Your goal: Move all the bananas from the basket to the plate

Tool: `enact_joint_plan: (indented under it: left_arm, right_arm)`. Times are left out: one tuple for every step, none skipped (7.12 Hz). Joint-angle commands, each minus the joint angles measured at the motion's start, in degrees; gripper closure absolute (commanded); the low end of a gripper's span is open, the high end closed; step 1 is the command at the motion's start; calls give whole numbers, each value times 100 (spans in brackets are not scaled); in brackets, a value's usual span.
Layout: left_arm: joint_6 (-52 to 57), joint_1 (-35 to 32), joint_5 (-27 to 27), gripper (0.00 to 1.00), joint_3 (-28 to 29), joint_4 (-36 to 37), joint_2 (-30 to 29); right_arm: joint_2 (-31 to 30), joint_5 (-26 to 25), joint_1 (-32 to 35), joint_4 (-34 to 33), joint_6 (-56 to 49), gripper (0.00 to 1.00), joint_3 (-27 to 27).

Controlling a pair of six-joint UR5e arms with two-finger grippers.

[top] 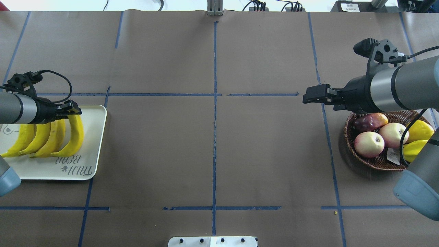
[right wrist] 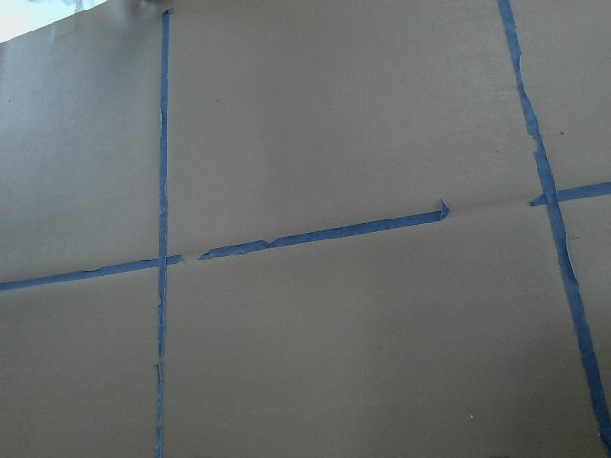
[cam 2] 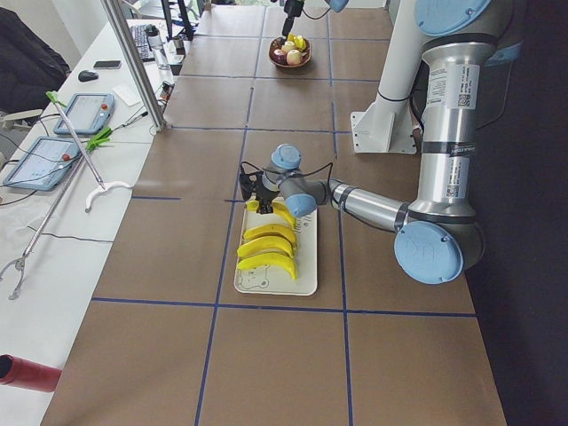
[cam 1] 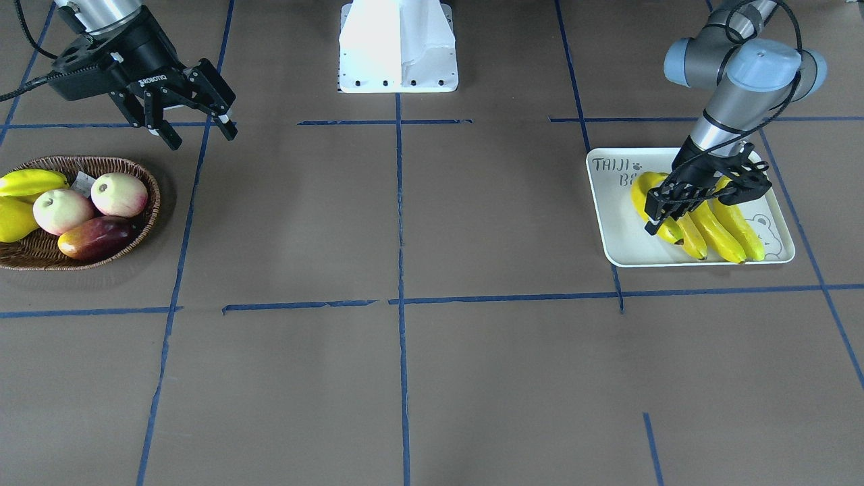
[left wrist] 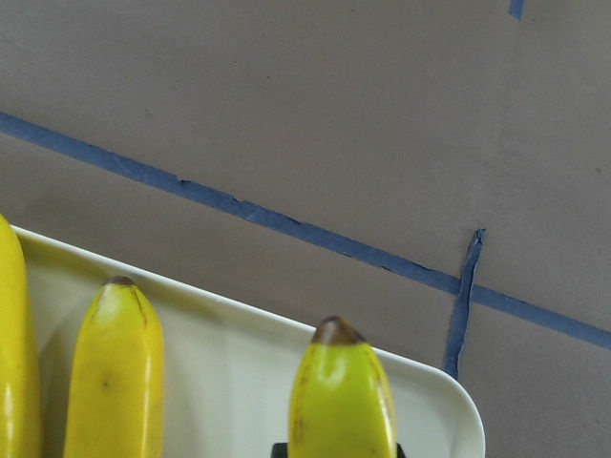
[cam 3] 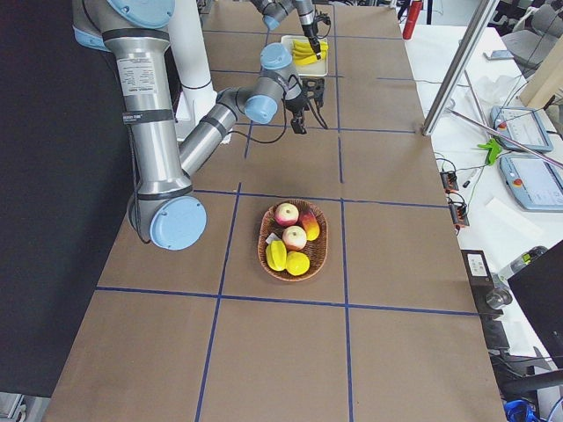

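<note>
L hand (top: pixel 72 110) loosening round glossy yellow banana (top: pixel 76 137) w/ dark tip on plate (top: pixel 97 144); R hand (cam 1: pixel 201 135) agape, empty.

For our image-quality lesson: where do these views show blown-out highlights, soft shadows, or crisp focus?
Front-facing view: the white robot base is washed out, and the basket casts a soft shadow. Right wrist view: top-left corner blown white. Left wrist view: evenly lit, banana tip sharp.

Brown paper (cam 1: pixel 472 378) gridded with blue tape (cam 1: pixel 399 202) covers the table, and beyond its far edge a white bench (cam 2: pixel 44 293) holds tablets (cam 2: pixel 84 114) and cables.
</note>
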Motion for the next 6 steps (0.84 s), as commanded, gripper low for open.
enact_joint_plan:
  left_arm:
    - [0,45,17,0,-11,-3,4]
    - [0,46,17,0,-11,-30,4]
    - [9,46,-18,0,-107,-39,-23]
    - [148,19,-183,0,-317,5,-23]
    - [576,-338,-916,0,-519,249,-14]
    - [1328,-1002,-1445,0,-678,965,-66]
  right_arm:
    - [-4,260,269,-15,-148,0,-113]
    - [-12,872,741,-15,-463,0,-358]
    - [-65,1200,1137,-24,-1049,0,-648]
    - [-239,1421,1611,-33,-1934,0,-912]
    - [-415,1745,2094,-33,-2813,0,-1254]
    - [-530,2061,2569,-24,-3735,0,-1649]
